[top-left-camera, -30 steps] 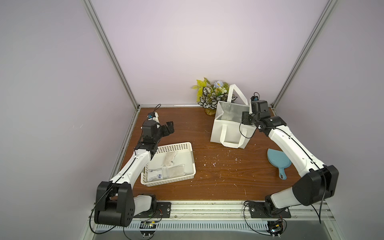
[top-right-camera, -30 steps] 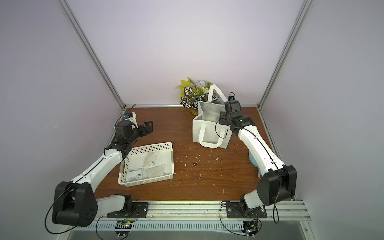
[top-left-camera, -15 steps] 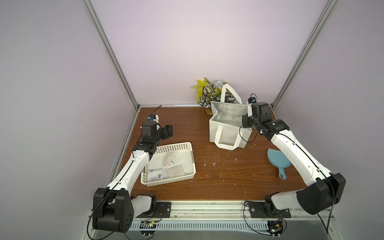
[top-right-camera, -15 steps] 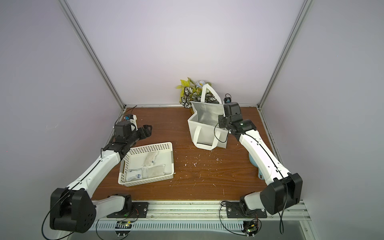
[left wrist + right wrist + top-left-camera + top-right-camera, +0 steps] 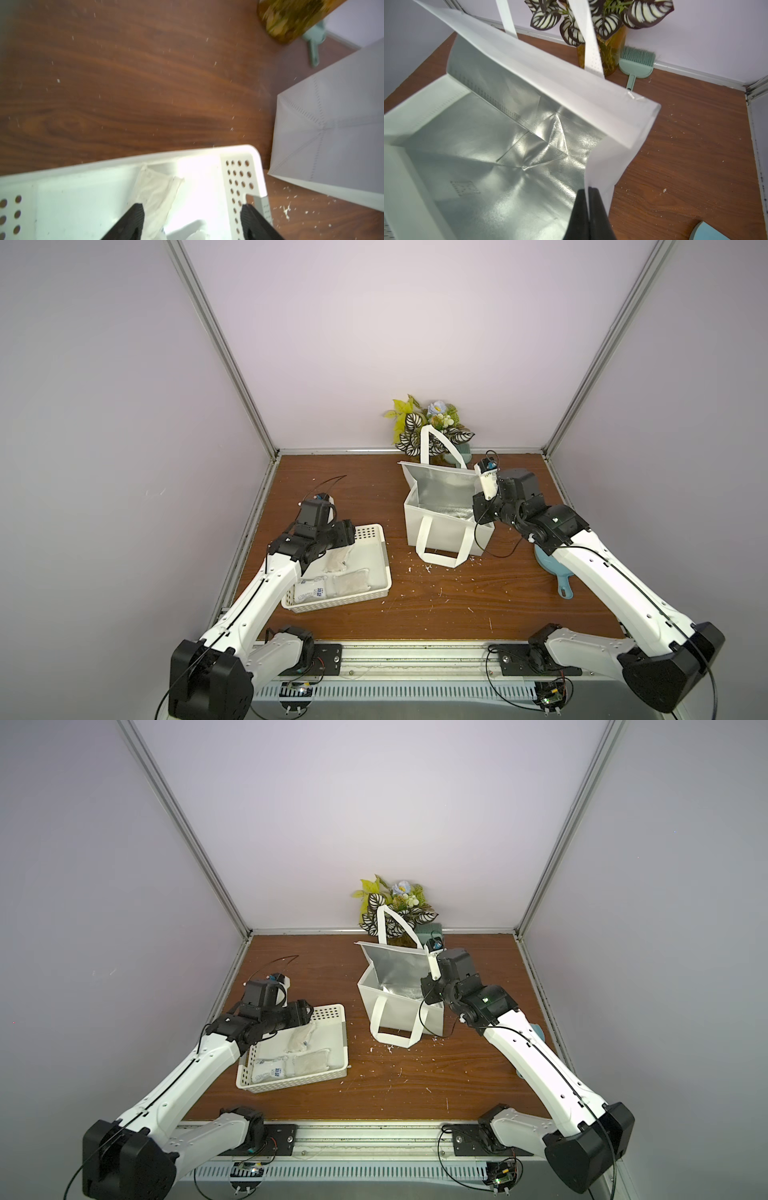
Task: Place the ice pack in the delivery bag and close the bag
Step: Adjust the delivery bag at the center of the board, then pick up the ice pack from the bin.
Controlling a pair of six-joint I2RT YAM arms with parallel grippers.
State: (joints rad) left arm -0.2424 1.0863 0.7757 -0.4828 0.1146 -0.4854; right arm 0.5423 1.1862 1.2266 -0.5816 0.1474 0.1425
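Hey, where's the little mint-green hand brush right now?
In the right wrist view, the mint-green hand brush lies on the wooden table by the back wall, beside the amber glass vase, behind the white foil-lined tote bag.

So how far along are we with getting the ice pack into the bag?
Done: the right gripper is shut on a side wall of the white, foil-lined delivery bag, holding its mouth open. In hand: the open left gripper hangs over a pale ice pack in the white perforated basket. Left: grasp, carry, drop; the bag's foil floor is bare.
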